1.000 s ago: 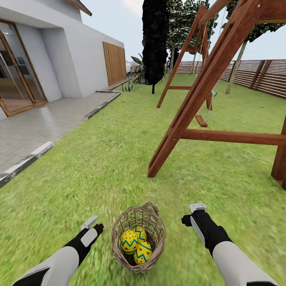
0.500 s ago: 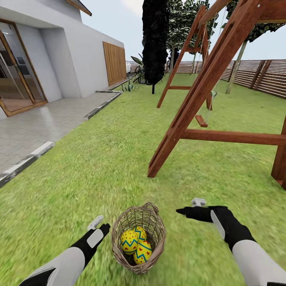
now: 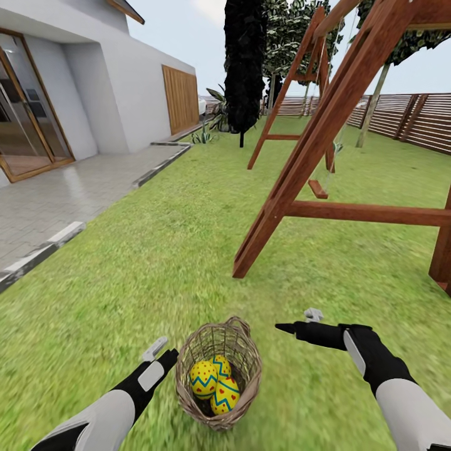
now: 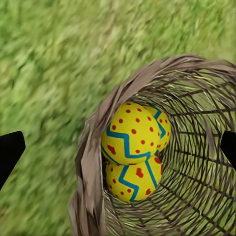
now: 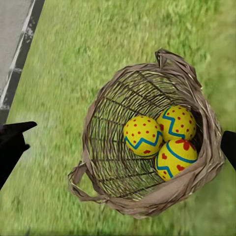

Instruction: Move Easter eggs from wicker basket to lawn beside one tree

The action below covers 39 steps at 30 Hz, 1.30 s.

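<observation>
The wicker basket (image 3: 218,376) stands on the lawn (image 3: 156,250) just ahead of me, with the three Easter eggs (image 3: 203,379) lying together inside it. My left gripper (image 3: 161,352) hovers open close to the basket's left rim. My right gripper (image 3: 297,321) is open, to the right of the basket and a little above it, pointing left. The left wrist view looks into the basket (image 4: 98,147) at the eggs (image 4: 130,135). All three eggs (image 5: 142,135) show in the right wrist view, in the basket (image 5: 147,201). The pale leaning tree (image 3: 373,106) stands far back right.
A wooden swing frame (image 3: 294,169) stands on the grass ahead to the right. A black-leaved tree (image 3: 244,62) is far back in the middle. A paved terrace (image 3: 56,200) and the house (image 3: 94,81) lie to the left, and a slatted fence (image 3: 413,119) runs along the back right.
My right gripper has turned from pointing forward to pointing left, and its tip has moved toward the basket. My left gripper has crept forward and right, closer to the basket's rim. Basket and eggs are unmoved.
</observation>
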{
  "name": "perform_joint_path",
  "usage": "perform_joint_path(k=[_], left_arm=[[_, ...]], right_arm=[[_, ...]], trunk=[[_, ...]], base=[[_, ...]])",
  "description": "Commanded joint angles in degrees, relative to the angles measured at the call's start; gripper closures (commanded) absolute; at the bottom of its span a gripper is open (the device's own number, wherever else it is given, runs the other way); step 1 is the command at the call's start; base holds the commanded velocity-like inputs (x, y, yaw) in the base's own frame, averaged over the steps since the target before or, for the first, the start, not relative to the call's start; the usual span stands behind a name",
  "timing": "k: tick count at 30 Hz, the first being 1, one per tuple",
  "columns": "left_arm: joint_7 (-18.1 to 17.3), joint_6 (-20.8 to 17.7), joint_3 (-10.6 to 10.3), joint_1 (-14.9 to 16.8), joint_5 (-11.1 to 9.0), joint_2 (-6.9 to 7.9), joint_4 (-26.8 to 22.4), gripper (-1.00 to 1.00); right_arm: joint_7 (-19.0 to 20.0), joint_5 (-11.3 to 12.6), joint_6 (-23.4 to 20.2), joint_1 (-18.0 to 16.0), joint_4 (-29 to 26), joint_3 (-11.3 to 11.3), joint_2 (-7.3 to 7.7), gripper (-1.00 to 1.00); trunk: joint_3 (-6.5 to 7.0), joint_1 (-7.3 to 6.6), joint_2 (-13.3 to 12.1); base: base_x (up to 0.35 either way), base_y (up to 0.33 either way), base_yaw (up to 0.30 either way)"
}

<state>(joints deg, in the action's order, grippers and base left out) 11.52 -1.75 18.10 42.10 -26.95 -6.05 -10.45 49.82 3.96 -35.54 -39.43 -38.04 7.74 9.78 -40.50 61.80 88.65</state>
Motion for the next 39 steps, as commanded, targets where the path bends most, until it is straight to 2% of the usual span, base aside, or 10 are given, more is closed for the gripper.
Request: perform_joint_path(k=[1,5,12,21,31,39], left_arm=[[0.3,-0.2,-0.2,0.0,-0.5,-0.02,-0.1,-1.00],[0.3,-0.1,-0.1,0.0,-0.7,-0.02,0.2,-1.00],[0.3,0.5,-0.1,0.0,-2.5,-0.47,4.0,-1.00],[0.1,0.4,-0.1,0.0,-2.7,-0.40,4.2,-1.00],[0.0,0.3,-0.1,0.0,-2.7,-0.54,4.2,-1.00],[0.0,0.3,0.0,0.0,-2.7,-0.54,4.3,-1.00]], right_arm=[[0.2,0.4,-0.5,0.0,0.0,0.1,0.12,-1.00],[0.4,0.4,-0.6,0.0,0.0,0.1,0.22,-1.00],[0.5,0.4,-0.6,0.0,0.0,0.1,0.24,-1.00],[0.5,0.4,-0.6,0.0,0.0,0.1,0.16,-1.00],[0.5,0.5,-0.6,0.0,0.1,0.1,0.15,-1.00],[0.4,0.5,-0.6,0.0,0.1,0.1,0.15,-1.00]], trunk=[[-0.23,0.22,0.4],[-0.95,1.10,2.0],[-2.21,2.64,4.9],[-2.21,2.64,4.9],[-2.21,2.64,4.9],[-2.21,2.64,4.9]], base=[[0.000,0.000,0.000],[0.000,0.000,0.000],[0.000,0.000,0.000],[-0.005,-0.009,0.000],[-0.058,-0.210,0.000],[-0.002,-0.025,0.000]])
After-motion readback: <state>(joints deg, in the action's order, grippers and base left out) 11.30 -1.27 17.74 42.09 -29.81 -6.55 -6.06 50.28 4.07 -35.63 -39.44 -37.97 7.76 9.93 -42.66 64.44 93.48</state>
